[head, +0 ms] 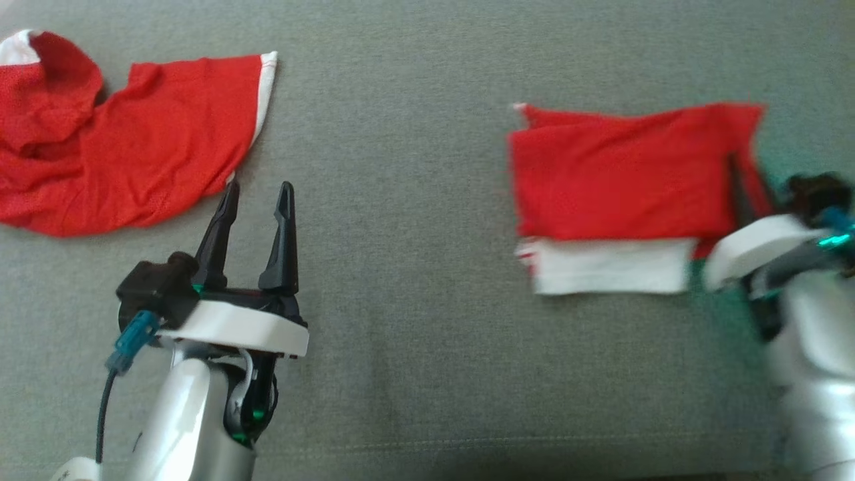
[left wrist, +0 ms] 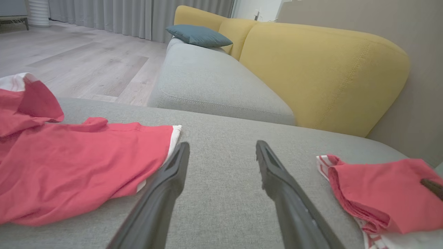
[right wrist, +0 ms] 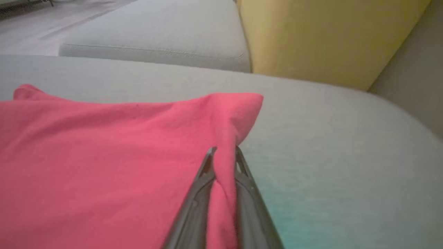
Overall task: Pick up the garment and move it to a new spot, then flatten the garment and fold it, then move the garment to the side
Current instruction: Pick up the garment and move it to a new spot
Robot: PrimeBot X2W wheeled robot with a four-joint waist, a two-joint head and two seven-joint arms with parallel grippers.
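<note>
The folded red garment (head: 621, 177) with a white band along its near edge lies on the grey cushion at the right. My right gripper (head: 736, 175) is shut on its right edge; in the right wrist view a fold of red garment (right wrist: 104, 166) is pinched between the two dark fingers of the right gripper (right wrist: 224, 150), lifting a corner a little. In the left wrist view the folded garment (left wrist: 377, 193) sits at the lower right. My left gripper (head: 258, 190) stands open over bare cushion with nothing between the fingers of the left gripper (left wrist: 222, 145).
A second red garment (head: 120, 147), crumpled and white-trimmed, lies at the far left, its hem close to my left fingertips; it appears again (left wrist: 76, 162) in the left wrist view. Grey sofa seat (head: 414, 300) runs between them. Yellow backrest (left wrist: 322, 69) and blue pillow (left wrist: 197, 34) stand beyond.
</note>
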